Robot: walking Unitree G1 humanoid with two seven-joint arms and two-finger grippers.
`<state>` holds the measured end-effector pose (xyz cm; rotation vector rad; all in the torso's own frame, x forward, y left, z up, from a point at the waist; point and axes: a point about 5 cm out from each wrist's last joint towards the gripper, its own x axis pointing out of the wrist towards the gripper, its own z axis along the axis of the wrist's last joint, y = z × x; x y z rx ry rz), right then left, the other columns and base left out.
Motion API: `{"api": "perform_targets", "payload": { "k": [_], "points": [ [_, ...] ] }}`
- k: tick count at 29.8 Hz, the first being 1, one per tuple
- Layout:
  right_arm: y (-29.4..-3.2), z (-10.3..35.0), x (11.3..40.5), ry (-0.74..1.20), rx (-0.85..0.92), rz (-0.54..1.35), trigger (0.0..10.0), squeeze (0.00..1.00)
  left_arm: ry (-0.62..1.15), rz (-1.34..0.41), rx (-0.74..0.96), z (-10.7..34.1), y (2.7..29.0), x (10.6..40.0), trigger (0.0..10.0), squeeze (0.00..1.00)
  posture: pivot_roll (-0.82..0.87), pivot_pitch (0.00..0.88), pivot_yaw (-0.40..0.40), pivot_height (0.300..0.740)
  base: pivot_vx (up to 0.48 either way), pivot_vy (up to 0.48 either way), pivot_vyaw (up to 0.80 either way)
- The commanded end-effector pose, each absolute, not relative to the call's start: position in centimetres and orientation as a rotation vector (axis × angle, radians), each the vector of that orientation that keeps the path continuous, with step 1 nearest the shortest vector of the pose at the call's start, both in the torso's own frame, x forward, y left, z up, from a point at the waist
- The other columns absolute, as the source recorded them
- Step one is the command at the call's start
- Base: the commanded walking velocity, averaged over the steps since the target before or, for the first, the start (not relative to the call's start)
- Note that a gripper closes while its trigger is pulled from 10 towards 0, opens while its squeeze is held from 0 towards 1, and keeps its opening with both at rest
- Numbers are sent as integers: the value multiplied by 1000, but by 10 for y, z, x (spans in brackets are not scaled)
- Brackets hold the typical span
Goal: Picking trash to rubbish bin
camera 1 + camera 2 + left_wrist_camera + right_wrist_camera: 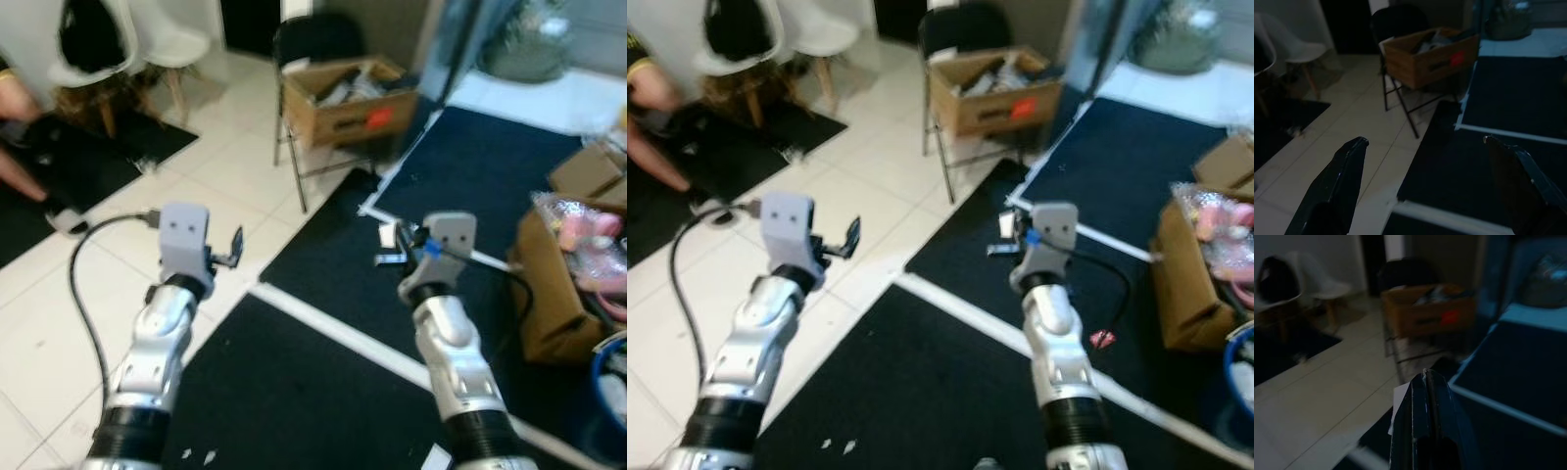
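The right gripper (1422, 423) has its two black fingers pressed together, and a pale scrap of paper (1399, 404) shows at their edge; the wrist view is dim, so whether the paper is pinched between them or lies on the floor behind I cannot say for sure. From the head views the same white scrap (389, 236) sits right at that gripper's tip (397, 257), above the black mat (323, 392), which fits a piece of trash being carried forward low down.

The left gripper (1425, 183) is spread wide with nothing between its fingers, held up level with the right one (233, 250); it looks ready for a pick, not engaged in one.

Beyond both arms, a brown cardboard box (345, 98) heaped with pale crumpled stuff rests on a black folding chair (312, 59). It is probably not the place for the rubbish, and it is well apart from the grippers.

The head views add what the wrists miss: small white scraps (196, 455) on the mat near the robot, a pink scrap (1102, 339) beside the right arm, a second box of pink bags (578, 255) on the right, and a person seated (15, 117) at far left.
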<state>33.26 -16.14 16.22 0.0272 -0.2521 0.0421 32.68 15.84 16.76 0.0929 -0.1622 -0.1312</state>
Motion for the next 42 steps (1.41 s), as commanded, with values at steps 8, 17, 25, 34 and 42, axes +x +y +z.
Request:
{"api": "perform_targets", "payload": {
  "k": [8, 17, 25, 34, 42],
  "points": [
    [-157, 154, 330, -225, 37, 50, 10000, 0, -104, -122, 85, 159, 163, 325, 10000, 0, 39, 104, 39, 740, 0, 0, -800],
    [-153, 125, 330, -63, 82, 108, 10000, 0, -67, -99, 74, 149, 164, 325, 10000, 0, 40, 104, 41, 740, 0, 0, -178],
    [-152, 94, 321, 63, -14, 151, 10000, 0, -30, -82, 68, 134, 168, 321, 10000, 0, 35, 111, 41, 740, 0, 0, 0],
    [-154, 64, 311, 181, -82, 181, 10000, 0, 56, -67, 66, 108, 172, 313, 10000, 0, 25, 121, 37, 740, 0, 0, 0],
    [-154, 61, 310, 192, -87, 192, 10000, 0, 64, -67, 64, 103, 173, 311, 10000, 0, 23, 124, 34, 740, 288, 0, 0]
  ]
}}
